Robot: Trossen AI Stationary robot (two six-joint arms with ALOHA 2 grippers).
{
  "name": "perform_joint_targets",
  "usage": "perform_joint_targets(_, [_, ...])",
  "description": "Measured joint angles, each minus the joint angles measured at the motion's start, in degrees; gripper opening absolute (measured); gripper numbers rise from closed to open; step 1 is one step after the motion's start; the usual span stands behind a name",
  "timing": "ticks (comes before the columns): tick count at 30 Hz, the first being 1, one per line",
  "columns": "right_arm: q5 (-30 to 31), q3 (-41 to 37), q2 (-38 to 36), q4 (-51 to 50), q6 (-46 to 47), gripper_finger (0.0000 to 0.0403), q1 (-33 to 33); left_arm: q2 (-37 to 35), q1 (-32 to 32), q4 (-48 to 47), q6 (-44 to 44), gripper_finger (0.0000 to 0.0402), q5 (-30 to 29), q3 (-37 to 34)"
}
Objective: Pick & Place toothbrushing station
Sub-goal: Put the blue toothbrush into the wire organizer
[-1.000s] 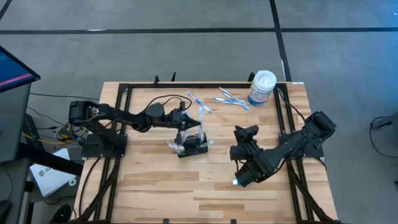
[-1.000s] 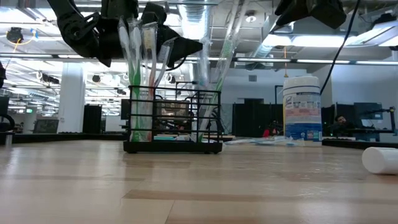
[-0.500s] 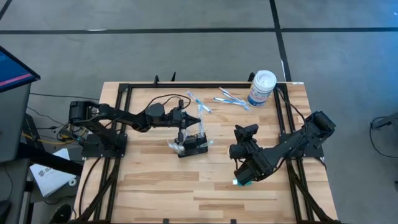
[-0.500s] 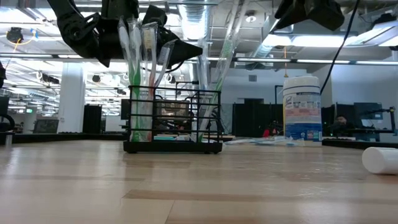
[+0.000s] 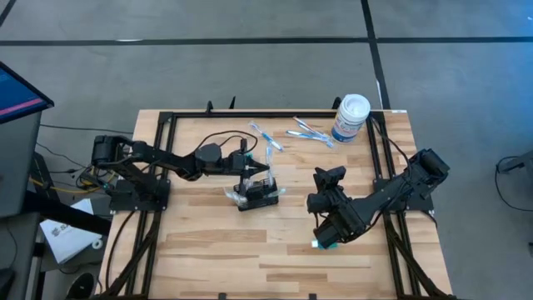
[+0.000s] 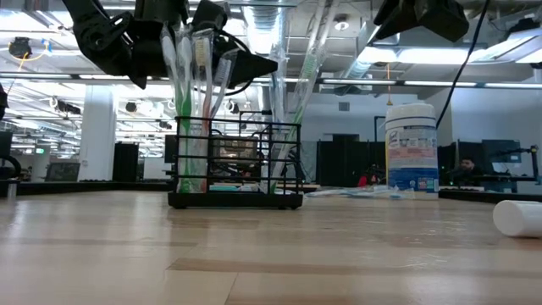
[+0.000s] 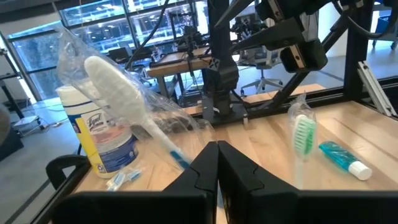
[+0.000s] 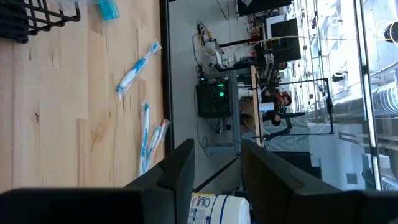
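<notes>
The toothbrushing station (image 5: 258, 194), a small black wire-mesh holder (image 6: 237, 165), stands on its base mid-table. Several plastic-wrapped toothbrushes (image 6: 201, 93) stand upright in its compartments. My left gripper (image 5: 250, 169) is shut. It points level, just above the holder among the brush tops (image 6: 269, 63). In the left wrist view its tips (image 7: 217, 152) sit between a white-headed wrapped brush (image 7: 115, 84) and a green-bristled one (image 7: 303, 134). My right gripper (image 5: 327, 177) hangs open to the holder's right, above the table, with nothing between its fingers (image 8: 217, 168). My left gripper's shut fingertips stand right beside the lower handle (image 7: 177, 155) of the white-headed wrapped toothbrush. I cannot tell whether they touch it.
A white canister with a yellow-blue label (image 5: 350, 117) stands at the far right corner. Wrapped toothbrush packs (image 5: 308, 131) (image 5: 260, 133) lie flat near the far edge. A teal toothpaste tube (image 7: 339, 158) lies on the table under the right arm (image 5: 319, 243).
</notes>
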Motion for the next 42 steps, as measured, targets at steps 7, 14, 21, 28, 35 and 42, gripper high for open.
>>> perform_joint_targets(7, [0.0, 0.0, 0.0, 0.0, 0.0, 0.0120, 0.0, 0.0, 0.0, -0.3, -1.7, 0.0003, 0.9, 0.0])
perform_joint_targets(14, [-0.2, 0.0, 0.0, 0.1, 0.0, 0.0120, 0.0, 0.0, -0.3, -1.1, -2.0, 0.0017, 3.8, 0.0])
perform_joint_targets(21, [-0.2, 0.0, 0.0, 0.3, 0.0, 0.0120, 0.0, 0.0, -0.3, -1.3, -2.0, 0.0052, 5.7, 0.0])
perform_joint_targets(28, [-1.2, 0.0, 0.0, 0.6, 0.2, 0.0120, 0.0, 0.0, -0.3, -1.3, -2.0, 0.0078, 5.8, 0.0])
perform_joint_targets(35, [-1.2, 0.0, 0.0, 0.5, 1.5, 0.0120, 0.2, -0.1, -0.3, 1.2, -2.0, 0.0074, 5.8, 0.0])
perform_joint_targets(42, [-1.2, -0.4, 0.0, 0.3, 2.1, 0.0120, 0.0, -3.4, -0.2, 1.4, -6.3, 0.0064, -4.0, 0.0])
